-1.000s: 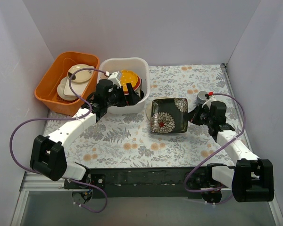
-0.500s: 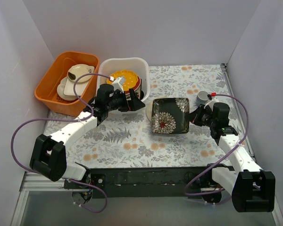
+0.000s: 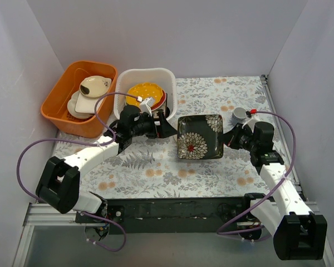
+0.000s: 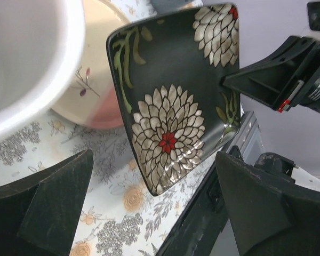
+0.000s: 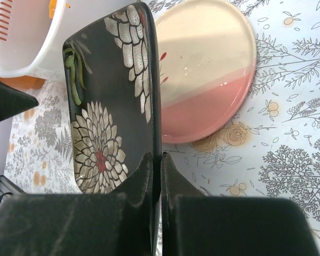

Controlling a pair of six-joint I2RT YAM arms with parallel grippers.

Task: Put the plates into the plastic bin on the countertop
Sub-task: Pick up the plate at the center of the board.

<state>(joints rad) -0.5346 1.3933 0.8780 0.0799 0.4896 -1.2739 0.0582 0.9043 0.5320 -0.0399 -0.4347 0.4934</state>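
The black floral rectangular plate [image 3: 199, 136] is tilted up off the countertop [image 3: 150, 167], over a pink-cream round plate [image 5: 208, 69]. My right gripper [image 3: 228, 138] is shut on the black plate's right edge [image 5: 156, 160]. My left gripper [image 3: 166, 127] is open and empty just left of the black plate [image 4: 170, 96], its fingers [image 4: 53, 202] wide apart. The white plastic bin [image 3: 125, 75] stands behind the left gripper and holds a yellow-orange plate [image 3: 143, 92] leaning on other plates. The pink-cream plate also shows in the left wrist view [image 4: 90, 90].
An orange tub [image 3: 58, 103] with cream dishes [image 3: 92, 86] stands left of the bin. A small grey cup [image 3: 239, 115] sits behind my right gripper. White walls close in the left, back and right sides.
My left gripper has moved from the bin's front rim rightward to the black plate's left edge. The right arm has shifted slightly, still holding the plate.
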